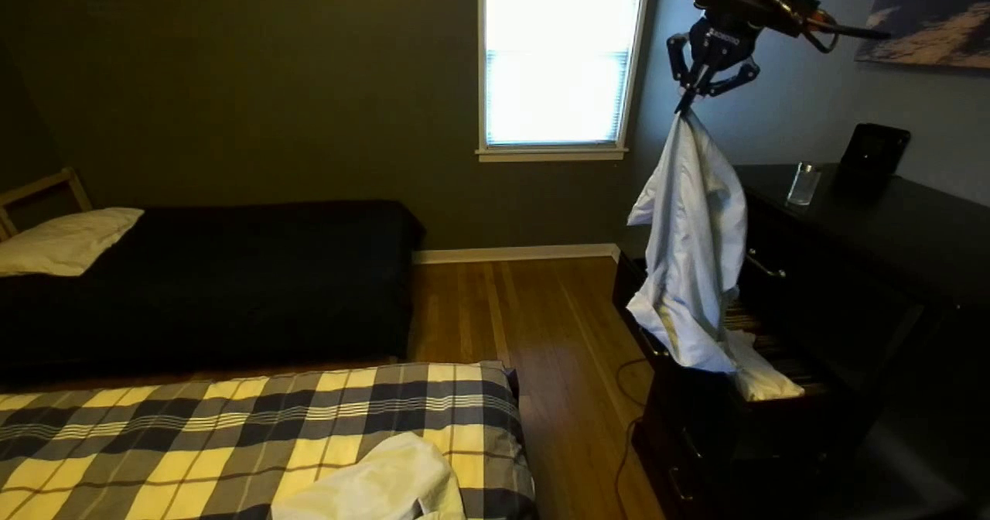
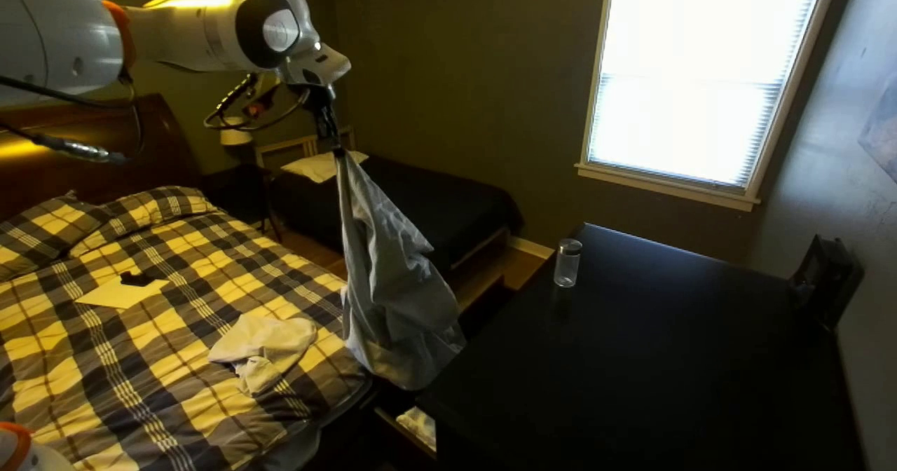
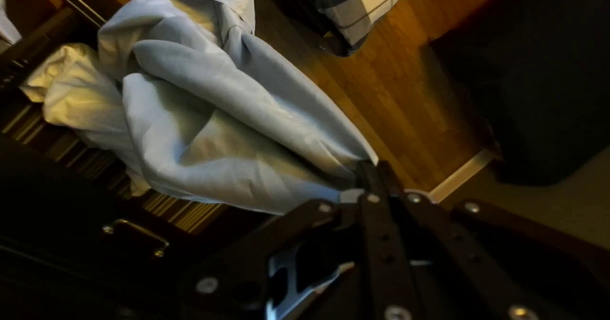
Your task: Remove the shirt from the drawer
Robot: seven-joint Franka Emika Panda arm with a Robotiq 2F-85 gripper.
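Plaid bed is lying beyond the left edge (drawer side) of the tabletop, with a pale cloth resting on it, out from the near-left corner. Claw is hanging above and outside that left edge, clamped on a small pinch of the shirt. Shirt is draping down alongside the left edge, hem reaching below tabletop level; views aren't showing whether it's clearing the drawer, so I'm judging removal as mostly done, not finished. Main risk: a white bundle is lying in the drawer, toward the near-left corner, and seems to be meeting the hem. Not seeing whether it's the shirt's tail or a separate piece. If tail, heading left too early is risking a snag on the drawer lip, or tugging the drawer along; if separate, friction could be dragging it out with the shirt. Second risk: that tip pinch is carrying the hanging weight, so a jerk or snag could be slipping fabric loose and dropping it into the drawer. Third: a glass jar is standing near the left edge, toward the far-left corner; a loose fold swinging right could be knocking it over. Dark box is sitting by the right edge, near the far-right corner, well apart from the shirt, so I'm not worrying about it.
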